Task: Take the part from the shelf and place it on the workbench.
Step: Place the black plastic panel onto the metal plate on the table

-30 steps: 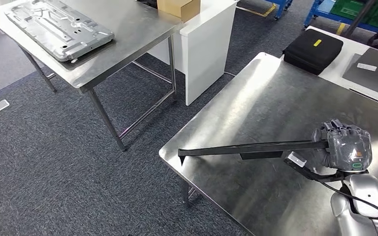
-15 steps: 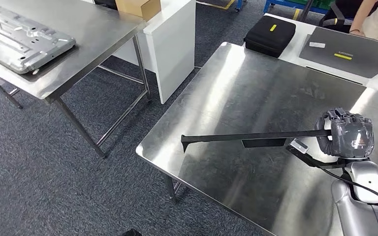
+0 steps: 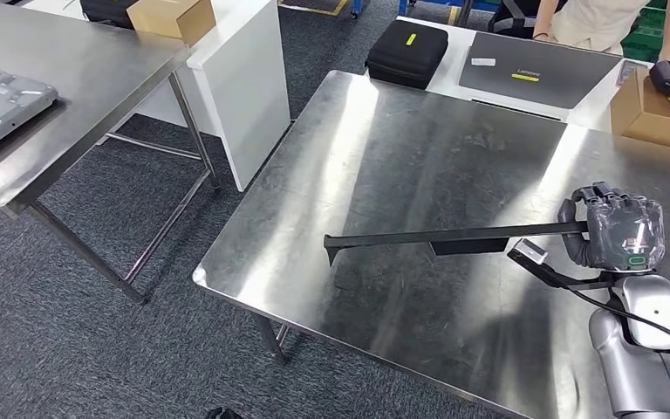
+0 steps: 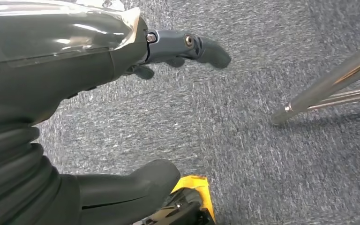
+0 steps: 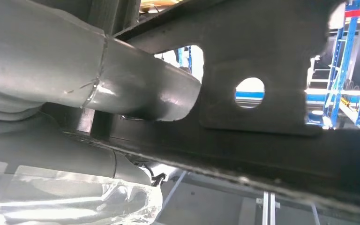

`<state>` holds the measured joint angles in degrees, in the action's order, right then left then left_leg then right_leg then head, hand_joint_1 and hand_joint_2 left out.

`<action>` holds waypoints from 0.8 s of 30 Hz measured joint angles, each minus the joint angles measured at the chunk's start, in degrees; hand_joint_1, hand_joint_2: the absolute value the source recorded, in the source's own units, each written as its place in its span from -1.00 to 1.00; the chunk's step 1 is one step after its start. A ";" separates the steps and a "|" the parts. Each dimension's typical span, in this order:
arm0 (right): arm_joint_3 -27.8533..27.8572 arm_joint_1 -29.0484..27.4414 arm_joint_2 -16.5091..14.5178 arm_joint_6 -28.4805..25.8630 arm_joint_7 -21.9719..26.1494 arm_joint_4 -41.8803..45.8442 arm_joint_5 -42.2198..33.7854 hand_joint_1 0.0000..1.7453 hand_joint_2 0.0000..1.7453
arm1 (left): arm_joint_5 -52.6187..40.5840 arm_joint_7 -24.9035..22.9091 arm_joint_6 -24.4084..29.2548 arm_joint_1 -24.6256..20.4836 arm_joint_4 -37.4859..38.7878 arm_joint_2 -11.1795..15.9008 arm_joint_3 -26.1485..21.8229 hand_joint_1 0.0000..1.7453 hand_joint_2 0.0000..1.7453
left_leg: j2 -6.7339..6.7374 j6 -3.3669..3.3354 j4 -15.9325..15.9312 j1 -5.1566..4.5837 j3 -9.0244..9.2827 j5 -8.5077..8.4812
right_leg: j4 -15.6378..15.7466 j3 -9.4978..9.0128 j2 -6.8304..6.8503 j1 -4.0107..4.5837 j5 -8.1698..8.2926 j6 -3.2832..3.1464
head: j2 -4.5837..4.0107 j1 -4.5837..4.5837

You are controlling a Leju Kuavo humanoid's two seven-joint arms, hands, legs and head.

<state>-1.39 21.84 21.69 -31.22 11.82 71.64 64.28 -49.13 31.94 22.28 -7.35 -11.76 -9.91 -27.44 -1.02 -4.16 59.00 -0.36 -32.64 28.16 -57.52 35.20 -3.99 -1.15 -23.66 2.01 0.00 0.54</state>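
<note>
Since the earlier picture, our view had swung, so the steel tabletop (image 3: 419, 157) sat more to the left and a person at the far desk came into sight; this was our own turning, and the part kept its place against the hand. Our right hand (image 3: 615, 234) gripped one end of the long black bar (image 3: 454, 236), which reached out level above the tabletop, seemingly not touching it. We judged this part stiff and rather heavy metal, held far from its middle, so the free end could dip or twist. Our left hand (image 4: 122, 117) hung over the carpet, its fingers apart and holding nothing.
</note>
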 joint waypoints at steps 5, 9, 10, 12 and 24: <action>-0.08 0.58 0.19 -0.09 0.00 -0.20 0.59 1.00 -1.00 | 0.05 0.96 1.32 0.05 0.01 -0.25 -0.05 -1.00 1.00 | 0.96 -0.66 -2.65 0.20 0.24 -2.50 | -4.67 2.90 2.13 0.43 -2.61 0.37 | 0.00 -0.37; -0.43 0.86 -0.24 -0.02 0.00 -0.78 0.92 1.00 -1.00 | 0.07 1.02 1.87 0.34 0.02 -0.45 -0.07 -1.00 1.00 | 1.89 -0.75 -2.75 0.01 -0.46 -3.02 | -15.69 6.99 3.31 0.02 -7.30 0.88 | 0.00 -0.65; -0.50 0.86 -0.30 -0.02 0.00 -0.89 0.95 1.00 -1.00 | 0.07 1.02 1.89 0.37 0.02 -0.47 -0.07 -1.00 1.00 | 2.04 -0.65 -2.66 0.02 -0.53 -3.06 | -13.73 5.51 3.45 -0.15 -6.52 1.48 | 0.00 -0.66; -0.61 1.00 -0.33 -0.02 0.00 -0.99 0.98 1.00 -1.00 | 0.06 1.02 1.89 0.36 0.02 -0.50 -0.08 -1.00 1.00 | 2.27 -0.30 -2.23 -0.02 -0.63 -2.92 | -5.33 0.37 4.17 -0.50 -4.09 2.42 | 0.00 -0.66; -1.21 2.26 -0.86 -0.20 -0.34 -2.44 3.83 1.00 -1.00 | 0.93 0.00 0.00 0.37 0.02 -0.34 -0.37 -1.00 1.00 | 2.45 -0.80 -1.58 -0.16 -1.39 -3.20 | 0.82 -2.96 4.14 0.11 -2.12 0.80 | 0.00 -0.30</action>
<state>-2.60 24.11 20.83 -31.41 11.49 69.20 68.11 -48.21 31.94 22.29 -6.98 -11.74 -10.25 -27.81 1.43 -4.95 57.42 -0.52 -34.03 24.96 -56.70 32.23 0.15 -1.04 -25.78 2.81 0.00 0.25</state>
